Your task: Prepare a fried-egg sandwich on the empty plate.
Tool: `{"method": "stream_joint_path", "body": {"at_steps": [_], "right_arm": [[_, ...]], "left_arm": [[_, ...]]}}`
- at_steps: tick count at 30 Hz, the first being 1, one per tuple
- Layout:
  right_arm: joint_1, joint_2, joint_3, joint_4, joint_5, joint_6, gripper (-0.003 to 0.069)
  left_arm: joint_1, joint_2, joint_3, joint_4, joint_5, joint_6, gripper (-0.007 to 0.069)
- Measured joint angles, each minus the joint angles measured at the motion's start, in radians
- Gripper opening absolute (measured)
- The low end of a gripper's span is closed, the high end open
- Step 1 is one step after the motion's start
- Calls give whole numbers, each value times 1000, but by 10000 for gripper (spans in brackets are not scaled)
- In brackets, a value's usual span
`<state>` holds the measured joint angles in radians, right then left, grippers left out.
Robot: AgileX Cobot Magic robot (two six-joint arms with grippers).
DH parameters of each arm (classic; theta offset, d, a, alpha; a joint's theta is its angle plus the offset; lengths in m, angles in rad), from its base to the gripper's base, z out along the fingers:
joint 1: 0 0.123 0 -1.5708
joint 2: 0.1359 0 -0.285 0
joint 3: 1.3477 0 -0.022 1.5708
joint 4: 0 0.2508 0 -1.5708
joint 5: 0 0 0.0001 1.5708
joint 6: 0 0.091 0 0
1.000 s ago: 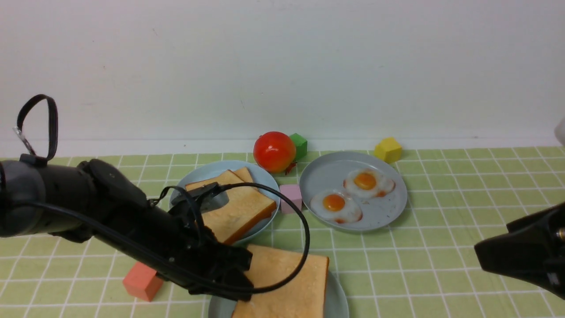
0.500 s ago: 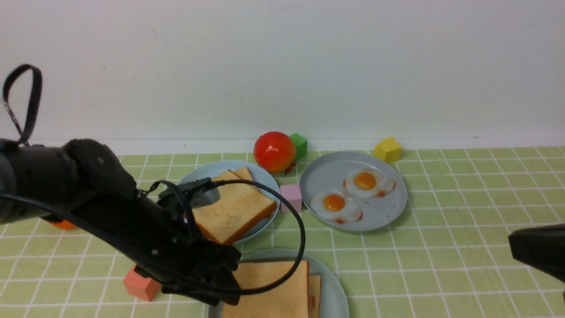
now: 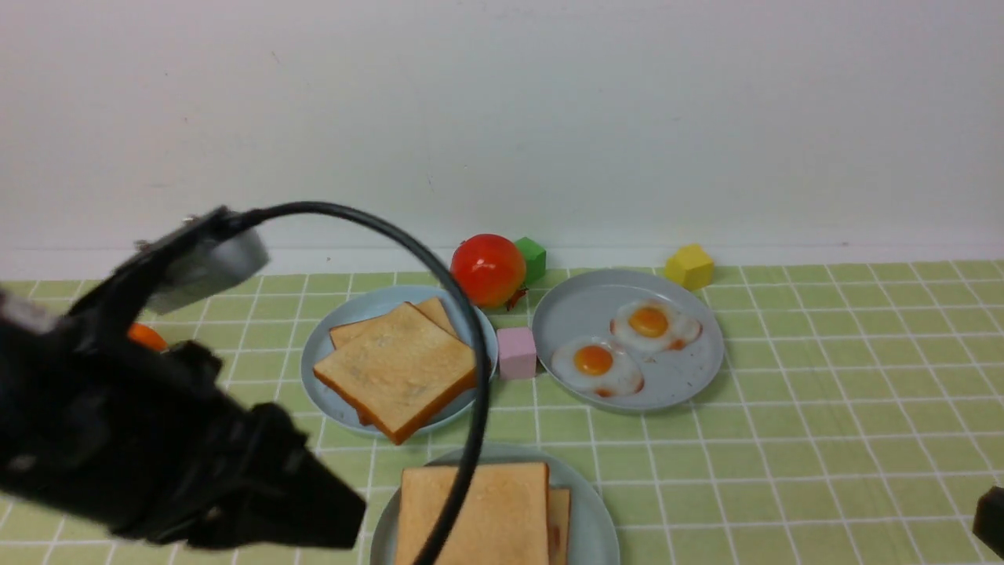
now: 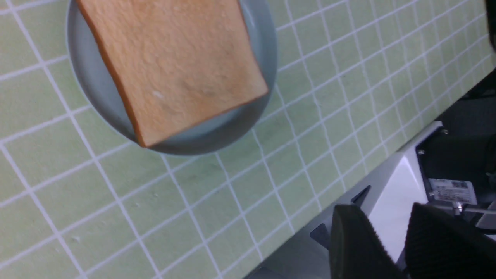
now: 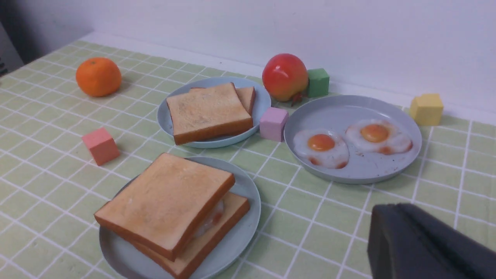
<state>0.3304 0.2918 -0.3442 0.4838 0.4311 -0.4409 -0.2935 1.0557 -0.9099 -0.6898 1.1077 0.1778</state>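
Note:
The fried-egg sandwich (image 3: 471, 514) lies on the pale aqua plate (image 3: 587, 506) at the near middle of the table. In the right wrist view the sandwich (image 5: 166, 201) shows two toast slices with a bit of egg white (image 5: 211, 219) between them, on the plate (image 5: 248, 201). From the left wrist the top slice (image 4: 174, 66) and plate (image 4: 89, 93) appear from above. My left gripper (image 3: 345, 518) hangs left of the sandwich, apart from it. Its jaws (image 4: 383, 211) are open and empty. My right gripper (image 5: 397, 207) is shut and empty, only a corner (image 3: 990, 510) showing at the far right.
Behind the sandwich stand a plate with two toast slices (image 3: 400, 369) and a plate with two fried eggs (image 3: 627, 345), a pink cube (image 3: 518, 351) between them. A red fruit (image 3: 488, 269), green cube (image 3: 532, 257), yellow cube (image 3: 690, 265), orange (image 3: 145, 336) and salmon cube (image 5: 100, 145) lie around.
My left gripper let go of the top toast slice, which now rests on the sandwich, and drew back to the left and nearer. My right arm withdrew towards the lower right corner.

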Motion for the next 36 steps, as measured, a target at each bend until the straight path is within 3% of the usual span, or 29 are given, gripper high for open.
{"method": "stream_joint_path", "body": {"at_steps": [7,10,16,24,28,36], "right_arm": [[0,-33,28,0,3,-2,-6],[0,-33,43,0,8,-2,-4],[0,-33,48,0,8,-2,-1],[0,-33,50,0,14,-2,3],[0,-33,50,0,13,-2,6],[0,-33,51,0,15,-2,13]], "left_arm": [[0,-472,131,4,44,-178,79],[0,-649,189,24,9,-251,-13],[0,-697,235,31,-100,-289,-13],[0,-697,235,34,-111,-290,-13],[0,-697,246,198,-175,-194,-13],[50,-808,527,513,-694,-273,-13]]}}
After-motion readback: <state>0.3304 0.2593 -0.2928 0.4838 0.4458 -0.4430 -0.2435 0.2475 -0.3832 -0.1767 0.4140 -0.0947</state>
